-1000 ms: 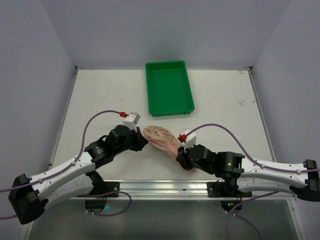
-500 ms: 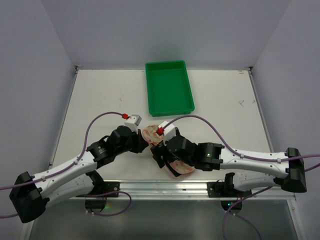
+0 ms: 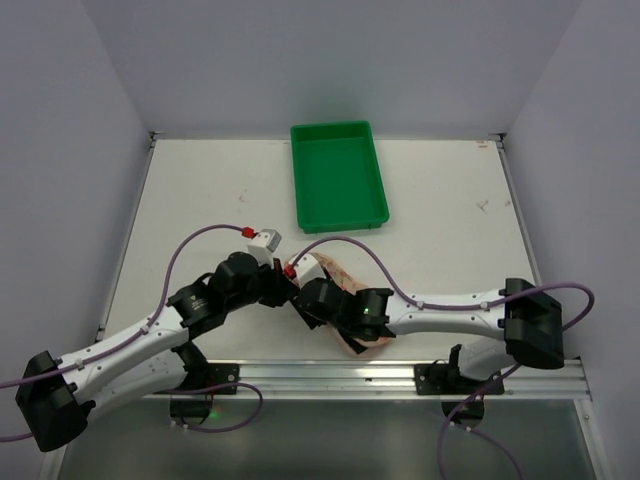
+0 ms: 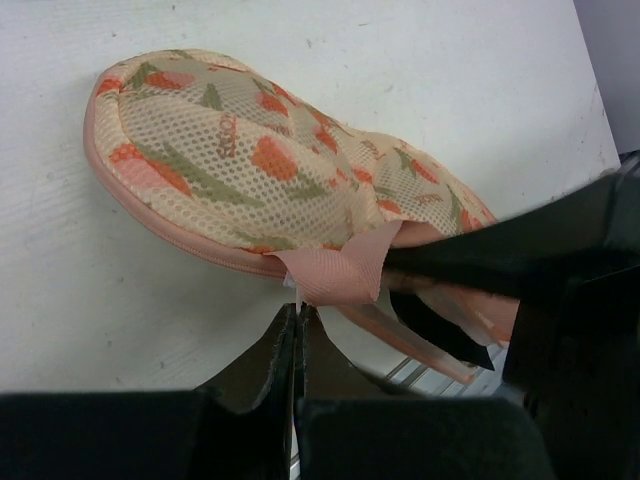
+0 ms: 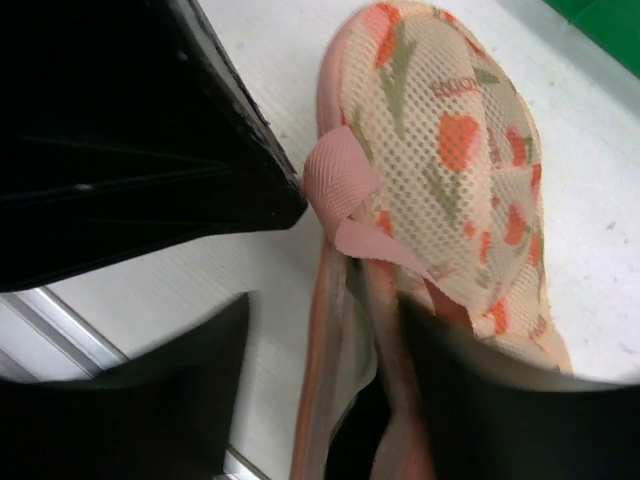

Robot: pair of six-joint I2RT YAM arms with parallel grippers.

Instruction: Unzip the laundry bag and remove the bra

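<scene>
Laundry bag (image 4: 250, 170) on the table (image 3: 200, 190), near the front edge, lying between both grippers and well apart from the green tray (image 3: 338, 175). Lies flat, floral mesh side up, pink loop (image 4: 335, 272) sticking out from the edging. Left gripper (image 4: 297, 318) clenched tight right beneath that loop; cannot tell whether any fabric sits between the fingertips. Right gripper (image 5: 320, 330) spread wide, straddling the bag's gaping seam, one finger on the table side, the other over the printed fabric, grasping nothing.
</scene>
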